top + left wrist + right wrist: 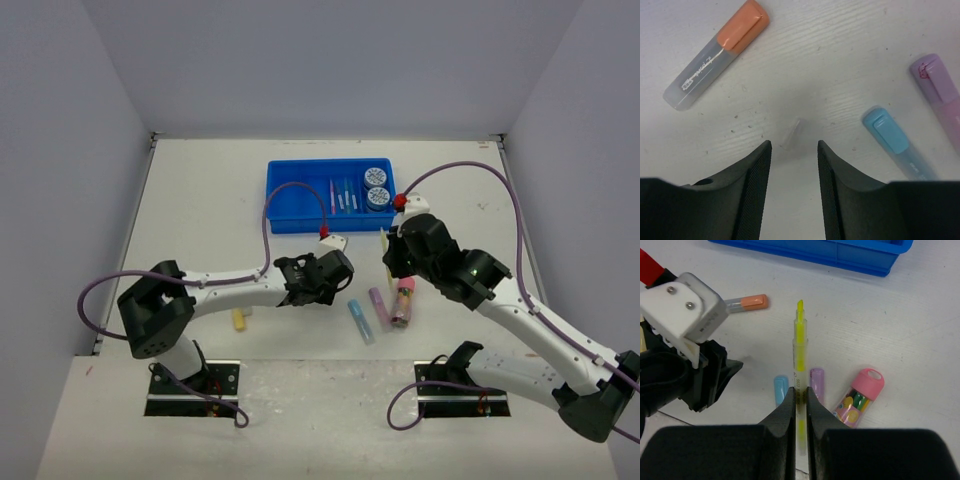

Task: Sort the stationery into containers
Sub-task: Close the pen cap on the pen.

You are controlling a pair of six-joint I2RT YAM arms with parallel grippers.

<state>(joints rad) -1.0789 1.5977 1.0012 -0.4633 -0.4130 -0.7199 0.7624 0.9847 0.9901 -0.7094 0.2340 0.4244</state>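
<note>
Translucent yellow marker (800,340) in right claw (800,393).

You have a bright blue tray (295,207), two blue-grey patterned discs (376,176), an orange marker (715,55), a light blue marker (892,137) and a purple marker (937,85) (barrels frosted pale), a yellow marker (799,340) with a clear body, and a pink tube (860,397) patterned in green and yellow.

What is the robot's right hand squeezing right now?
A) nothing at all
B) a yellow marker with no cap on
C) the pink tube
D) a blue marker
B: in the right wrist view the right gripper is shut on the yellow marker, whose bare tip sticks out ahead, while the pink tube and the blue marker lie loose nearby.
</note>
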